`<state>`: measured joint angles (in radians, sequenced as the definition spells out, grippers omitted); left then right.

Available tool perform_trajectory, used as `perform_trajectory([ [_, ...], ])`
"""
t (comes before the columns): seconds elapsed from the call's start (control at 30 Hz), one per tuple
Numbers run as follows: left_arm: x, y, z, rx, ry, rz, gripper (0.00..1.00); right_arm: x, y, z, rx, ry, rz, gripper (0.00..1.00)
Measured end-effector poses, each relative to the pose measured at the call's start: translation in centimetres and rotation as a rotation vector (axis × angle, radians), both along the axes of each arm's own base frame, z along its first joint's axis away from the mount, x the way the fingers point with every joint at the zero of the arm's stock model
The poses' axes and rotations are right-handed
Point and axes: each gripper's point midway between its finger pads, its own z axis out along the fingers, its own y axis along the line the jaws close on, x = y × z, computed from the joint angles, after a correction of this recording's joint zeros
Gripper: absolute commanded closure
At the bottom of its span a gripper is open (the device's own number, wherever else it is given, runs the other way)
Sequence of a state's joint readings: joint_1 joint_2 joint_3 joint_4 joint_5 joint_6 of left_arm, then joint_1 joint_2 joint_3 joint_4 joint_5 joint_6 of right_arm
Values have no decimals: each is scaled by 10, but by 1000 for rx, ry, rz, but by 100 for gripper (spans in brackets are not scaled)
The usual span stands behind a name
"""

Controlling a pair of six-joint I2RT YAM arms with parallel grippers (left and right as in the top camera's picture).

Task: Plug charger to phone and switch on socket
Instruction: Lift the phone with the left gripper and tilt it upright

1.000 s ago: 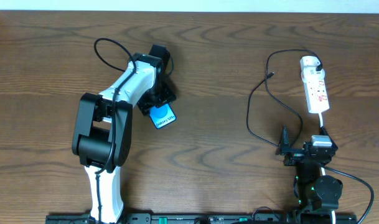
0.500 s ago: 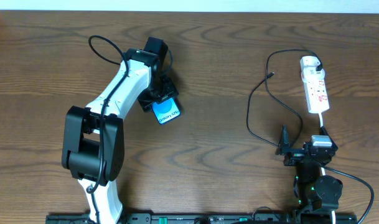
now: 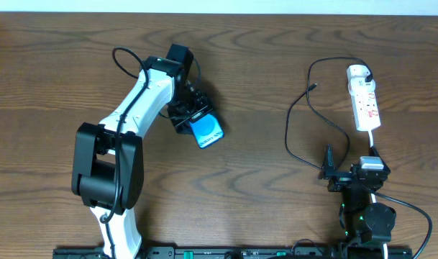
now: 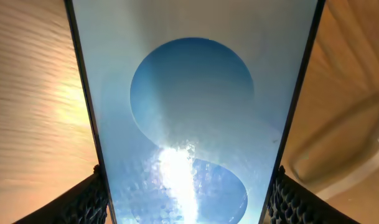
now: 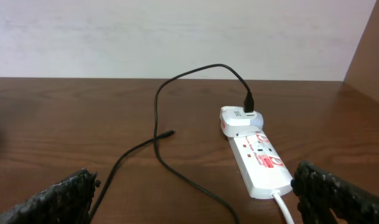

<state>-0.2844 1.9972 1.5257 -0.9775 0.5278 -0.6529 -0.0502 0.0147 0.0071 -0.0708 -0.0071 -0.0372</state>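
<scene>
The phone (image 3: 206,132) is seen on the left half of the table (image 3: 262,187), its light-blue screen turned upward and its free end pointed toward the lower right of the overhead view. It is clamped across its two black long edges by the left gripper (image 3: 193,121), whose fingers (image 4: 93,199) are closed to the phone's width. The phone is lifted off the wood. The charger (image 3: 288,137) is laid in loose loops on the right half, well apart from the phone. Its small plug tip (image 5: 170,133) lies free on the wood, and its other end is seated in a white adapter (image 5: 238,120) at the far end of the socket (image 5: 257,155). The right gripper (image 5: 192,199) is spread wide with nothing grasped, near the socket's near end.
</scene>
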Motion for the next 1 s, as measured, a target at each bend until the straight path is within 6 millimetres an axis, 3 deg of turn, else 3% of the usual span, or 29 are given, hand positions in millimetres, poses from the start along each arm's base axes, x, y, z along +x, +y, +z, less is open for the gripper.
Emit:
perform_trajectory([
  [0.6, -20, -61, 57, -483, 137, -25, 36, 0, 0, 0, 0, 0, 0, 1],
  [1.0, -25, -74, 81, -641, 184, -30, 35, 0, 0, 0, 0, 0, 0, 1],
])
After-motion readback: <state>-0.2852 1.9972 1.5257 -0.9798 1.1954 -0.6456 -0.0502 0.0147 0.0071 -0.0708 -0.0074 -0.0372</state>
